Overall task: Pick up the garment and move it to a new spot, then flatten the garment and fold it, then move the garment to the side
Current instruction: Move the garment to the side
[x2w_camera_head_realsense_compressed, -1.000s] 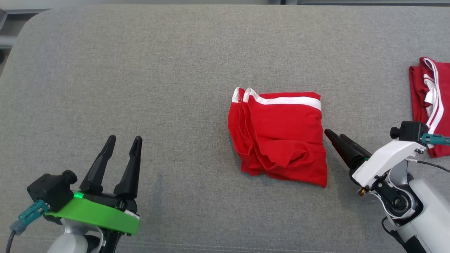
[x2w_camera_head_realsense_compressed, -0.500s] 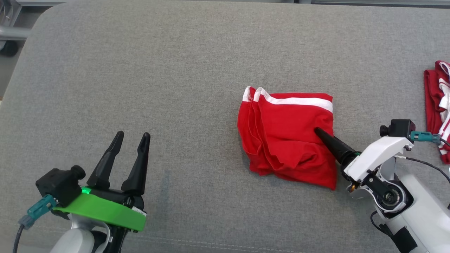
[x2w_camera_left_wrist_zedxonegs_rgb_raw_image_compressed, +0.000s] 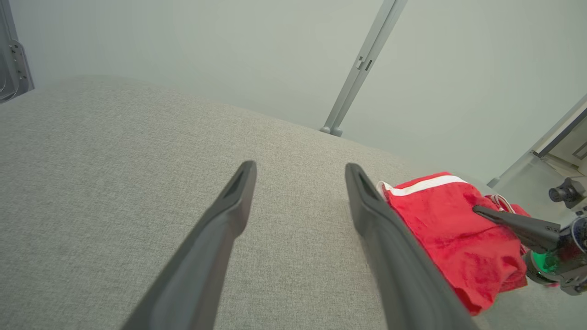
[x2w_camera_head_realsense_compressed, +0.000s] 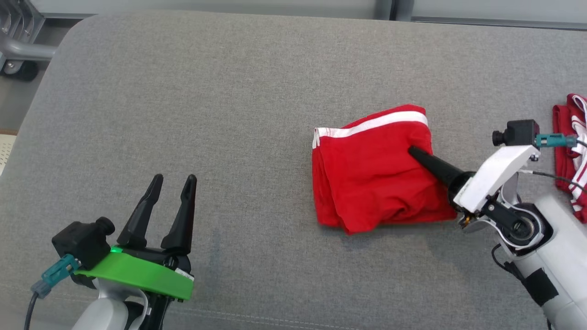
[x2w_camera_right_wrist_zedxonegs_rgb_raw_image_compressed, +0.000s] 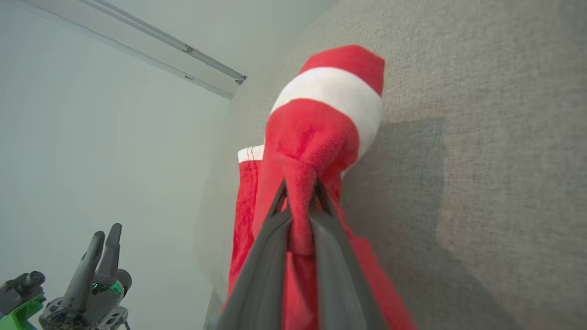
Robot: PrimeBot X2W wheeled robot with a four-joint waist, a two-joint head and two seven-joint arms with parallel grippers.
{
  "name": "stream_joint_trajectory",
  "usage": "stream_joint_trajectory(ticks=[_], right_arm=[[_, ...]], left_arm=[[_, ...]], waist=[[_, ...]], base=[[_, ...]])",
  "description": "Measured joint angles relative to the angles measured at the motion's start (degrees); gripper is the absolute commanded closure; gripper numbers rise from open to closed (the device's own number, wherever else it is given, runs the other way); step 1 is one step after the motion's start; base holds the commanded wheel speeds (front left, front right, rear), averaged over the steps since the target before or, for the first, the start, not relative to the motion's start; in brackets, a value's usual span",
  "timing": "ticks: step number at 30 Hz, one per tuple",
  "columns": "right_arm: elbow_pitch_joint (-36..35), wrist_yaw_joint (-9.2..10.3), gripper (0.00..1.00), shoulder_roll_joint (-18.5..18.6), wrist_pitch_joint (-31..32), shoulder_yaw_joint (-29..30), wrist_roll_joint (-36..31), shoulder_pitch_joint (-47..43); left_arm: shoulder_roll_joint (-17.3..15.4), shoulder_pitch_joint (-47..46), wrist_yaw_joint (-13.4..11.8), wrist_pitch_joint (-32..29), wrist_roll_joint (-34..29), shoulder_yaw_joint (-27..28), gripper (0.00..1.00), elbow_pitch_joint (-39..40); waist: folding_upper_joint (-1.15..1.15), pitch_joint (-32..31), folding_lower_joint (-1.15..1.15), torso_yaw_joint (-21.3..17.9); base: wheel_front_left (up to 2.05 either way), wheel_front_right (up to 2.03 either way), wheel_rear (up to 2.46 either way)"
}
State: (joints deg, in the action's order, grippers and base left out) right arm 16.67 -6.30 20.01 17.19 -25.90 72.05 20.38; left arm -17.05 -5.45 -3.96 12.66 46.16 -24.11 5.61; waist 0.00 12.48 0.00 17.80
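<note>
Right hand (x2w_camera_head_realsense_compressed: 412, 150) pinches the red garment (x2w_camera_head_realsense_compressed: 367, 183) — left hand (x2w_camera_head_realsense_compressed: 175, 178) gapes.

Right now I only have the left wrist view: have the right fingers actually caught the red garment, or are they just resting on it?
Observer: Caught. The right wrist view shows the right gripper shut, a fold of the red garment pinched between its fingers.
Operator: Anything else lying nearby?
Observer: In the head view, a second red and white garment lies at the far right, beyond the right arm.
</note>
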Motion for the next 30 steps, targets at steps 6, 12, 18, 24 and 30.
stream_joint_trajectory(ticks=[6, 12, 18, 24, 30], right_arm=[[-3.2, -0.2, 1.0, 6.5, 3.7, -0.7, -3.1, 3.3], [-4.8, -0.2, 1.0, 12.2, 6.9, 0.1, -5.2, 5.9], [-5.6, 1.02, 1.0, 14.7, 9.4, 1.5, -5.1, 6.3], [-6.7, 2.99, 1.0, 16.5, 10.8, 3.8, -4.2, 7.3], [-6.6, 5.9, 1.0, 18.5, 11.2, 6.6, -3.0, 7.8]], left_arm=[[0.4, 0.1, 0.0, 0.1, 0.1, 0.1, 0.0, -0.7], [0.3, 0.9, 0.0, 0.5, 0.1, 1.2, 0.0, -0.8], [0.0, 1.1, 0.0, 0.5, 0.1, 1.5, 0.0, 0.1], [-0.3, 1.1, 0.0, 0.5, 0.1, 1.5, 0.0, 1.4], [-0.6, 1.0, 0.0, 0.3, 0.0, 1.3, 0.0, 3.1]], waist=[[0.0, -1.4, 0.0, -0.6], [0.0, -2.2, 0.0, -1.8], [0.0, -2.4, 0.0, -3.6], [0.0, -1.4, 0.0, -5.2], [0.0, 0.8, 0.0, -6.4]], base=[[0.0, 0.0, 0.0], [0.0, 0.0, 0.0], [0.0, 0.0, 0.0], [0.0, 0.0, 0.0], [0.0, 0.0, 0.0]])
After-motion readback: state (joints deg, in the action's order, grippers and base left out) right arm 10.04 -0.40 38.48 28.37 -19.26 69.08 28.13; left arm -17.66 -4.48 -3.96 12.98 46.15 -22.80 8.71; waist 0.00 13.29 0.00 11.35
